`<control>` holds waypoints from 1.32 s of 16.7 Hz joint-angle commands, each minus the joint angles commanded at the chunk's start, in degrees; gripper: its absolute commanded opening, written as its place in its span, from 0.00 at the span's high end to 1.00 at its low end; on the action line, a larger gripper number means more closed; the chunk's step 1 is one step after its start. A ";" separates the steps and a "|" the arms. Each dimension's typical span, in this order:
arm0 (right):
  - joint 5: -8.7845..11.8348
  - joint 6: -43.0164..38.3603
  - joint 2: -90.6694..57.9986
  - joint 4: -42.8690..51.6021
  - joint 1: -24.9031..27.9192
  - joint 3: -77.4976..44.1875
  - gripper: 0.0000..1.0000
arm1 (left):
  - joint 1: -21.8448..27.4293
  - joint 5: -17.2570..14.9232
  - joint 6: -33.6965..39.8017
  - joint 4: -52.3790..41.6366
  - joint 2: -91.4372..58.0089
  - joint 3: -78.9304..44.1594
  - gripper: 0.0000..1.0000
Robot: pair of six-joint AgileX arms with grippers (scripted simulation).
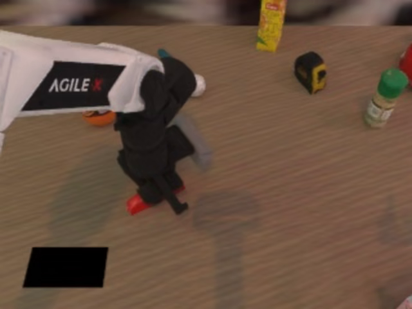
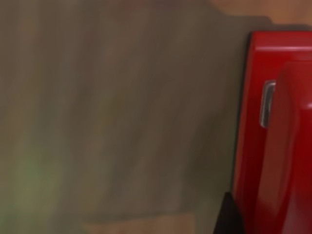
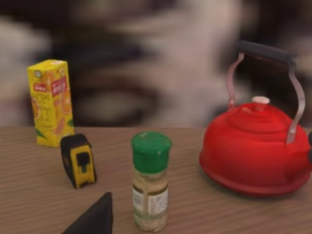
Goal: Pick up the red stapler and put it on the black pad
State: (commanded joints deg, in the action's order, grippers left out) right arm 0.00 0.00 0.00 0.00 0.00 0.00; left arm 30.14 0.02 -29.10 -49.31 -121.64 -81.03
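The red stapler (image 1: 136, 205) lies on the wooden table left of centre, mostly covered by my left arm; only its left end and a sliver by the wrist show. My left gripper (image 1: 161, 193) is lowered right onto it, and its state is hidden. In the left wrist view the stapler (image 2: 278, 136) fills one side, very close, with a metal slot showing. The black pad (image 1: 66, 267) lies flat near the front left corner, apart from the stapler. My right arm is parked off the table's right; only a dark part of the right gripper (image 3: 95, 219) shows.
At the back stand a yellow juice carton (image 1: 271, 24), a black and yellow tape measure (image 1: 311, 71), a green-capped spice jar (image 1: 384, 96) and a red kettle (image 3: 256, 146) at the right edge. An orange object (image 1: 98, 117) peeks from under my left arm.
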 joint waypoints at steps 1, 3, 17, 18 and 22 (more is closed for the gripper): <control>0.00 0.00 0.00 0.00 0.00 0.00 0.00 | 0.00 0.00 0.00 0.00 0.00 0.00 1.00; 0.00 0.00 0.00 0.00 0.00 0.00 0.00 | 0.00 0.00 0.00 0.00 0.00 0.00 1.00; 0.00 0.00 0.00 0.00 0.00 0.00 0.00 | -0.87 0.06 0.14 -19.09 5.63 -12.92 1.00; 0.00 0.00 0.00 0.00 0.00 0.00 0.00 | -0.96 0.07 0.18 -20.06 6.19 -13.72 1.00; 0.00 0.00 0.00 0.00 0.00 0.00 0.00 | -0.68 0.09 0.12 -20.26 6.26 -13.89 1.00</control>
State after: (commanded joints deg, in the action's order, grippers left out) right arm 0.00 0.00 0.00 0.00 0.00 0.00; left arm 29.47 0.11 -28.98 -69.57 -115.38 -94.93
